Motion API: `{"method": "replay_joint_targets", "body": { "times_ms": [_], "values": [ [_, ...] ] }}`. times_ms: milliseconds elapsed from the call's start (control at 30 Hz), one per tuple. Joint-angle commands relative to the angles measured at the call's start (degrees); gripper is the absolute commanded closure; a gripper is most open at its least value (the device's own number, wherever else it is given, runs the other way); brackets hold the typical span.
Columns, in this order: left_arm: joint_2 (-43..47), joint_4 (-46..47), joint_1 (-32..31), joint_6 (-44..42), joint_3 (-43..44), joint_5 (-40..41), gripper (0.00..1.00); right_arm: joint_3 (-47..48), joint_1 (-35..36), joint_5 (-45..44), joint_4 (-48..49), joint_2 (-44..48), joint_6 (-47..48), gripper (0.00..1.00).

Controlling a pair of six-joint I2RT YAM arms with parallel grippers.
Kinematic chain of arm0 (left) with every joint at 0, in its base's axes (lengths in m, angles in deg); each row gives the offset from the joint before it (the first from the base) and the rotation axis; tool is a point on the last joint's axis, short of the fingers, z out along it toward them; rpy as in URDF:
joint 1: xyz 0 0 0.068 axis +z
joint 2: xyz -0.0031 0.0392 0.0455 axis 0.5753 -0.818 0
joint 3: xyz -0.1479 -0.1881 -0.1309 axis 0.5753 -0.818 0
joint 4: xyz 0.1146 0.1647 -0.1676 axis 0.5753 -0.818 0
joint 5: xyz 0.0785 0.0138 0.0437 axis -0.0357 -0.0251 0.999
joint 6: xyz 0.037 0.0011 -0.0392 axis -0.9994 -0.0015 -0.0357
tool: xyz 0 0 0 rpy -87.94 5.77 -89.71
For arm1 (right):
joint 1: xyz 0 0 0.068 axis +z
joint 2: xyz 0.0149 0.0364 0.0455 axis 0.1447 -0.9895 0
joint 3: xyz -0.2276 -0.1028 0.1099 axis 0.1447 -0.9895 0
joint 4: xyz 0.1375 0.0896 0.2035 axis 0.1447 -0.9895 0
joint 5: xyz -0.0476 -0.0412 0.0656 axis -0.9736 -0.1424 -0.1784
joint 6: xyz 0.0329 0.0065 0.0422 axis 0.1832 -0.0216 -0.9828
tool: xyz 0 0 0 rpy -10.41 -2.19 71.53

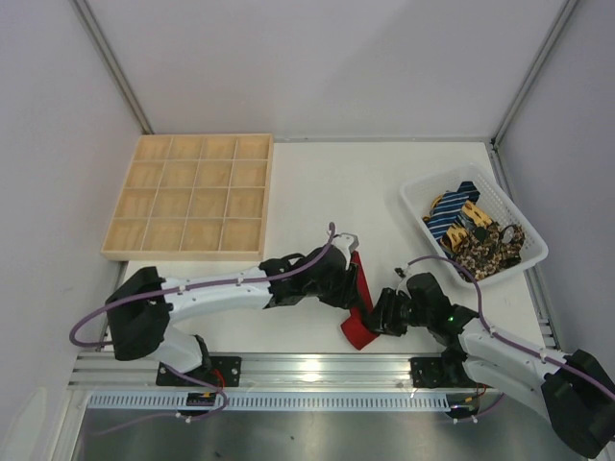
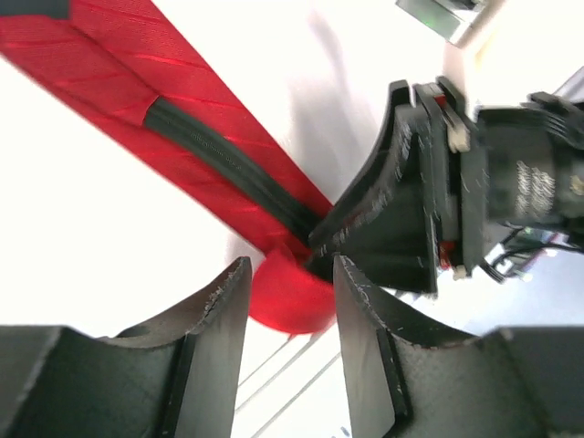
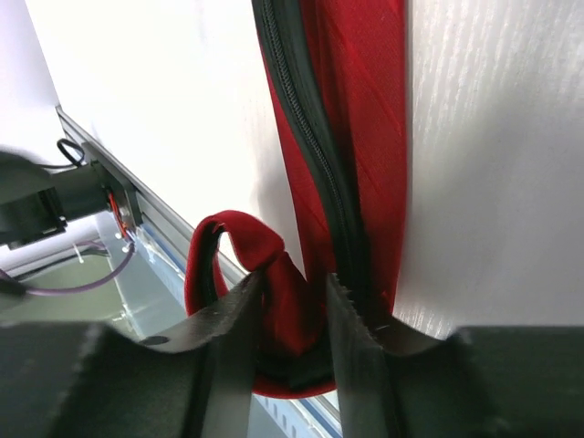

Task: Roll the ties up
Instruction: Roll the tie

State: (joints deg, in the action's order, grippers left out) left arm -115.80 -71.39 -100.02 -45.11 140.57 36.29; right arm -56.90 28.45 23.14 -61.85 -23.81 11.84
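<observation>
Two arms: you have both meeting at the red tie [image 1: 359, 312] near the front edge of the worktop [image 1: 327, 182], about mid-width
Red tie: lies flat on the worktop, running from near the left gripper down toward the front edge; its front end is curled over into a small loop, black lining showing along the seam
Right gripper [image 3: 290, 319]: your fingers are closed on the curled front end of the red tie, red fabric pinched between the two pads in the right wrist view
Left gripper [image 2: 290, 306]: your fingers stand apart, straddling the red curl without pinching it; gap visible on both sides in the left wrist view
Gripper relation: the right gripper's fingertips sit right in front of your left fingers, nearly touching at the tie's fold
Other ties [image 1: 473, 235]: piled in the white basket [image 1: 415, 197] by the right edge of the worktop; navy striped, mustard and brown-black speckled ones tangled together, exact count cannot be told
Wooden tray [image 1: 189, 197]: gridded compartments, back-left part of the worktop, well apart from the red tie
Cables [image 1: 211, 283]: purple, running along both arms
</observation>
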Motion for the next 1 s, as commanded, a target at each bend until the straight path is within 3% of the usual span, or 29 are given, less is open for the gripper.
{"method": "replay_joint_targets", "body": {
  "times_ms": [0,100,267,433,567,700,967],
  "values": [
    [5.72,-1.73,0.04,2.68,-4.68,1.71,0.54,-0.86,-0.74,0.3,4.12,-0.11,-1.84,0.66],
    [9.24,-1.73,0.04,5.05,-9.25,0.66,0.55,-3.06,-0.91,1.0,8.18,-0.55,-4.64,0.69],
    [14.87,0.64,-0.31,7.87,-14.72,-3.29,0.57,-5.88,-0.91,-0.22,13.9,0.59,-9.66,0.87],
    [15.84,8.26,-0.57,11.47,-19.9,-10.48,0.51,-6.49,-0.91,-3.64,12.24,4.71,-11.59,0.96],
    [13.73,15.21,-0.57,17.78,-22.89,-13.05,0.5,-6.67,-1.0,-5.23,9.7,8.4,-11.34,0.97],
    [13.55,21.37,-0.57,24.47,-26.4,-9.99,0.47,-7.55,-1.09,-5.5,10.74,8.5,-12.3,0.98],
    [11.98,22.26,-0.57,29.92,-24.48,-5.32,0.35,-9.4,-1.0,-4.8,13.99,6.13,-12.65,0.99]
  ]
}}
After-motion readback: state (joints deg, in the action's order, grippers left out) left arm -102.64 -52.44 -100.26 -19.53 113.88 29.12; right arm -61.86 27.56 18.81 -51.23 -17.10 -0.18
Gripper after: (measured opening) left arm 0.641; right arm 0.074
